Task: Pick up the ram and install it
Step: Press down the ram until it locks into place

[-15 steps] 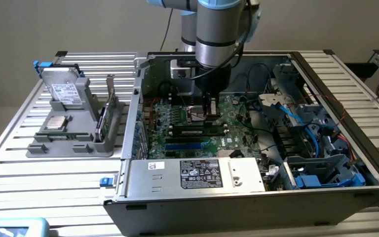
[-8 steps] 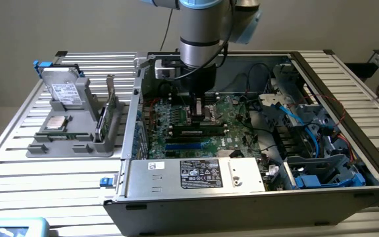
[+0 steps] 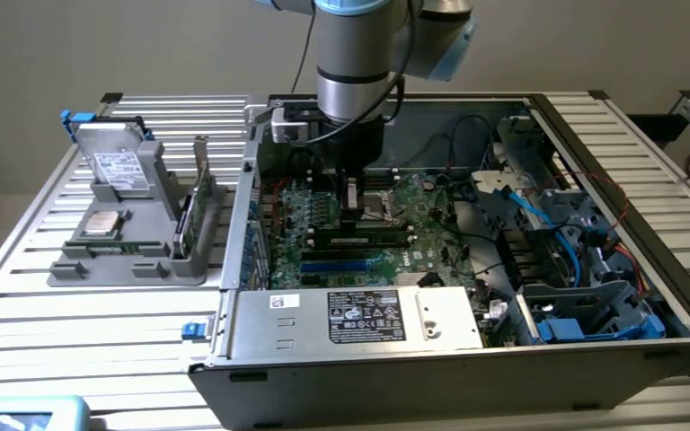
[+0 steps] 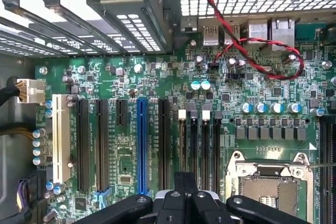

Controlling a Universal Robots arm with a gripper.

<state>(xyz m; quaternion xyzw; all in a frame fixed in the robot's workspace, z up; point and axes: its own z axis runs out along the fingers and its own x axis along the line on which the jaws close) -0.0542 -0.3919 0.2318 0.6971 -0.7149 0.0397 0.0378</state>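
Robot arm reaches straight down into an open computer case, gripper closed just above the motherboard, apparently empty.

Your arm came down from the top of the exterior view, a little to that view's left of centre, and stood close to vertical. Its grey wrist tube carried a blue cap on the exterior view's right and a black cable ran down its side. Below it, the dark wrist block hung straight down, with a small white-and-black box fixed to it on the exterior view's left. Your gripper pointed straight down, low and toward the far side. In the wrist view its black fingers stood pressed together, closed, with the linkage arms spread to either side.
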